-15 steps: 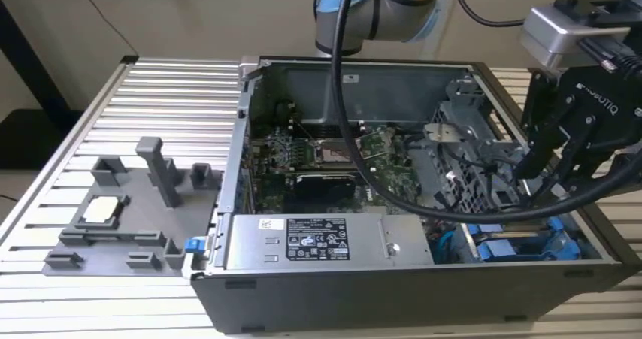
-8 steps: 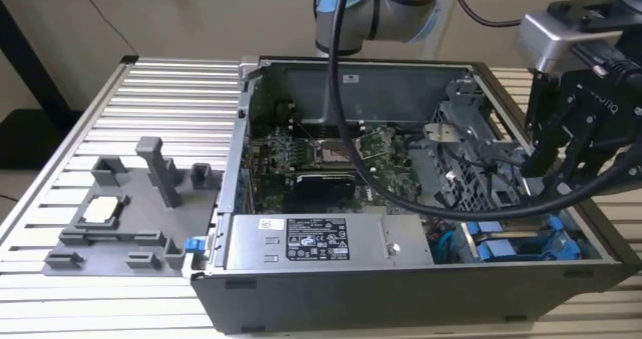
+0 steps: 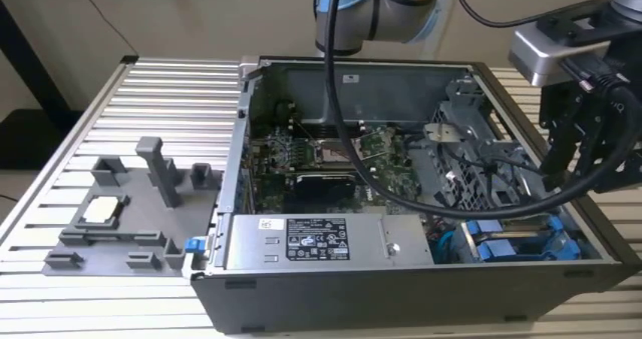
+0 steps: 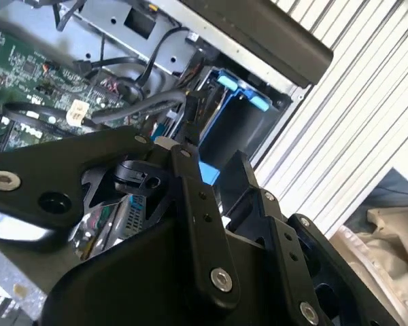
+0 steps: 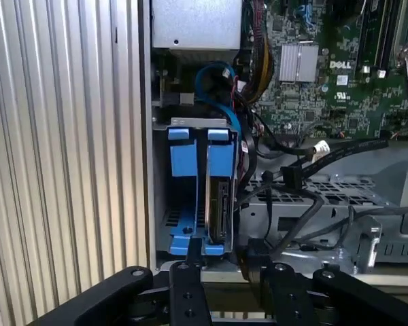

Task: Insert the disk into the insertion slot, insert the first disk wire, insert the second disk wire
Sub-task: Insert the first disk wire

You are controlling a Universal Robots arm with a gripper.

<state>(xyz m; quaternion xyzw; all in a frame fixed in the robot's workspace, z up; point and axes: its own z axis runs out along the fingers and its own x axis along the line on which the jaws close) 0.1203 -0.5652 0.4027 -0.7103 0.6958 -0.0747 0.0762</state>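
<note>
one disk (image 5: 219,210) upright in the insertion slot (image 5: 197,123), gripper (image 5: 224,261) close by

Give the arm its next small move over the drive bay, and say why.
Probably ease the gripper toward the loose black connector. The disk already stands in the insertion slot in its blue carrier, and that connector hangs beside the bay, apparently unplugged.

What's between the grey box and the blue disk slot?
A looped blue cable, between the grey box and the blue disk slot, in the first wrist view.
</note>
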